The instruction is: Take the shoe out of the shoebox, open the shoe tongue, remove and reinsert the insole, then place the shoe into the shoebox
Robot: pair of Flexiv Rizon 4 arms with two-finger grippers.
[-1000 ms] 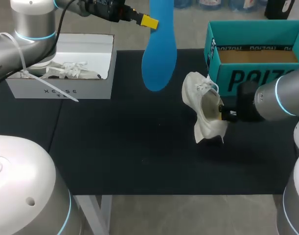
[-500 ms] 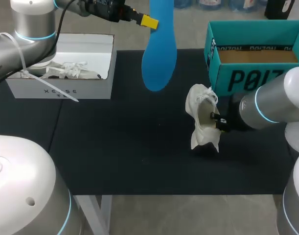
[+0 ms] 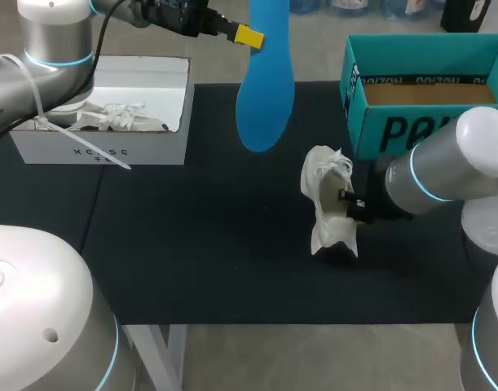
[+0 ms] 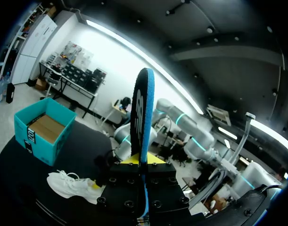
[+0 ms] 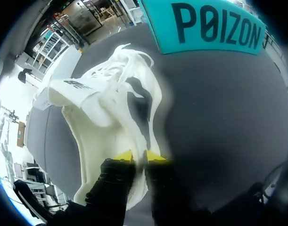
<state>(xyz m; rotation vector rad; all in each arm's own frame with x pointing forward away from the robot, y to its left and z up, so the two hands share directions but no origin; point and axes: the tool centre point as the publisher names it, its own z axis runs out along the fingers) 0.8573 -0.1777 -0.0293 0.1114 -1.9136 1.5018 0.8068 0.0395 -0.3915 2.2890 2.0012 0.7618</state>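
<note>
A blue insole (image 3: 265, 90) hangs upright over the far middle of the black mat, with my left gripper (image 3: 249, 36) shut on its upper edge. In the left wrist view the insole (image 4: 143, 117) stands edge-on between the left gripper's (image 4: 143, 160) yellow tips. The white shoe (image 3: 326, 204) stands tipped on the mat in front of the teal shoebox (image 3: 395, 130). My right gripper (image 3: 346, 199) comes in from the right at the shoe's opening. In the right wrist view the right gripper (image 5: 140, 156) pinches the rim of the shoe (image 5: 111, 122), with the shoebox (image 5: 214, 23) ahead.
A white box (image 3: 110, 151) at the back left holds another white shoe (image 3: 118, 116). My left arm passes above it. Black mat (image 3: 216, 244) lies bare to the left of and in front of the shoe.
My right gripper has carried the shoe leftward and a little nearer, away from the teal shoebox. The left arm and insole have not moved.
</note>
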